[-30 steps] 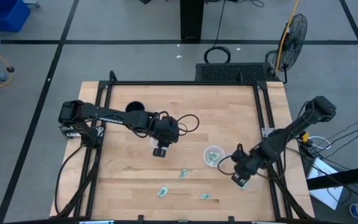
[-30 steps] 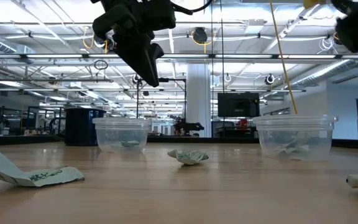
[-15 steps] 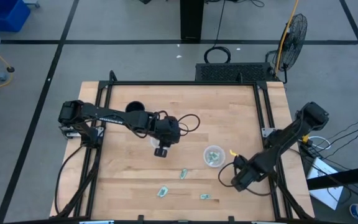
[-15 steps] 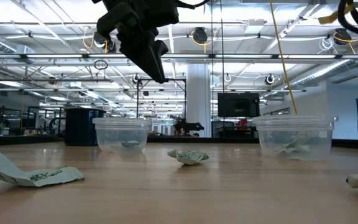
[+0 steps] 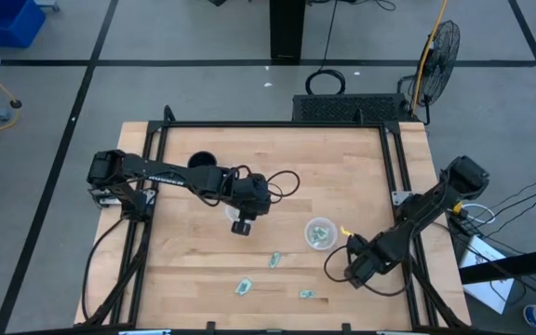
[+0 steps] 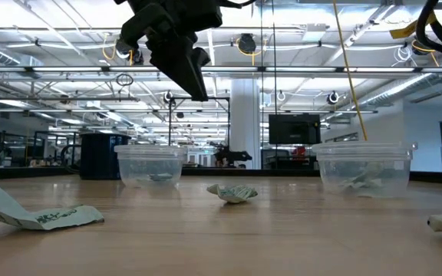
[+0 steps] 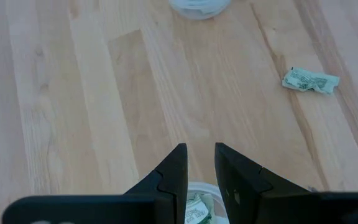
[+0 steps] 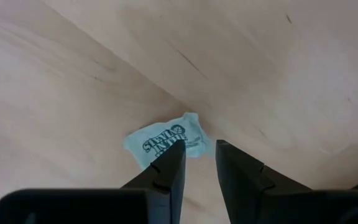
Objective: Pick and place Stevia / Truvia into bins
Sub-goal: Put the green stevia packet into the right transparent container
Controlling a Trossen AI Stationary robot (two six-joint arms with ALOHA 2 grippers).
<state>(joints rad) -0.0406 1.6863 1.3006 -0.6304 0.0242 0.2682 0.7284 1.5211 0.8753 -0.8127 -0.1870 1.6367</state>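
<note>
Right wrist view has the clearest look at the target: a crumpled pale green paper Stevia packet [image 8: 165,143] lying flat on the light wooden table [image 8: 73,93], right at the tips of the right gripper [image 8: 196,163]. Its fingers are only slightly parted with nothing between them, near the table's right front edge. Other packets sit loose mid-table [image 5: 274,260], and some are already in the two clear round plastic cups [image 5: 319,233].

The left gripper [image 7: 199,167] hangs over the second cup [image 7: 197,206], fingers narrowly apart and empty as far as I can tell.

Risk-wise, I'd guess that thin flat packet just slides or gets pinned under a fingertip instead of pinched, since the gap looks tight.
</note>
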